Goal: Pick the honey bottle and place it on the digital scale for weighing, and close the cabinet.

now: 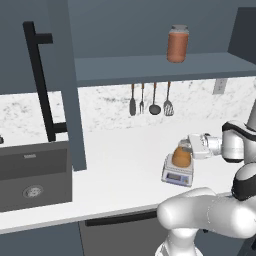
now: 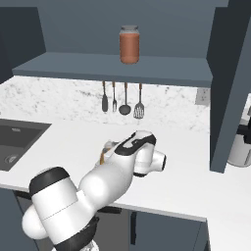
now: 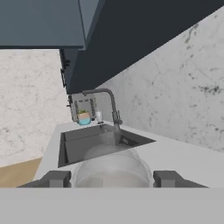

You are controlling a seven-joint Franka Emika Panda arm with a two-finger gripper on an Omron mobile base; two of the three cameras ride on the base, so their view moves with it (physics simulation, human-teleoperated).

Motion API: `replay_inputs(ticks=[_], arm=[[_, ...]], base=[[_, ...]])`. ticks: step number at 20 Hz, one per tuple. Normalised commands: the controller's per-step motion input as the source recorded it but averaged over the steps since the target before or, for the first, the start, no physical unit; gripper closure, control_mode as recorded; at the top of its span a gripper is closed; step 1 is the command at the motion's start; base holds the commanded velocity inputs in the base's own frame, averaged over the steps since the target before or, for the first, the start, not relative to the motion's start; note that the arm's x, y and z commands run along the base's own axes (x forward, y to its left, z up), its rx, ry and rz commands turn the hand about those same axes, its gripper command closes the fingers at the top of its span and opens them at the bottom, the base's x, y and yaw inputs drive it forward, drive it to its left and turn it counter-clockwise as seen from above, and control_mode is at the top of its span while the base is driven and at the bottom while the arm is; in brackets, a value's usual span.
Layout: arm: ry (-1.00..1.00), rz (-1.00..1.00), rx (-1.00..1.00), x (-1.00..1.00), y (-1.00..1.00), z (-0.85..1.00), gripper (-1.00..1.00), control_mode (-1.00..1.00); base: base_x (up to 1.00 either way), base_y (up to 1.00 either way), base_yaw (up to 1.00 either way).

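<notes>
One honey bottle (image 1: 181,155) sits on the digital scale (image 1: 177,175), clasped by the hand (image 1: 188,148).

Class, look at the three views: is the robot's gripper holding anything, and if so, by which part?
Yes. The gripper is shut on the honey bottle, gripping it at the top around its pale cap, while the bottle stands on the digital scale.

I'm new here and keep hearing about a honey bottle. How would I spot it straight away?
Start at the white counter below the open dark blue cabinet. Near its front edge stands a small grey digital scale, and the honey bottle sits on it, with the gripper shut on its pale cap. It is squat and amber, unlike the taller reddish jar on the cabinet shelf.
</notes>
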Motion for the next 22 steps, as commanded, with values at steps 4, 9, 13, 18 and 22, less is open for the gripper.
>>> replay_inputs(ticks=[4, 9, 13, 18, 22], arm=[[0.00, 0.00, 0.00, -0.03, 0.00, -0.29, -1.00, -1.00], [-0.02, 0.00, 0.00, -0.10, 0.00, -0.04, -1.00, -1.00], [-0.04, 0.00, 0.00, -0.05, 0.00, 0.00, -1.00, -1.00], [-0.09, 0.00, 0.00, -0.12, 0.00, 0.05, -1.00, -1.00], [-0.13, -0.02, 0.01, -0.15, -0.02, 0.22, -1.00, -1.00]], base=[[0.00, 0.00, 0.00], [0.00, 0.00, 0.00], [0.00, 0.00, 0.00], [0.00, 0.00, 0.00], [0.00, 0.00, 0.00]])
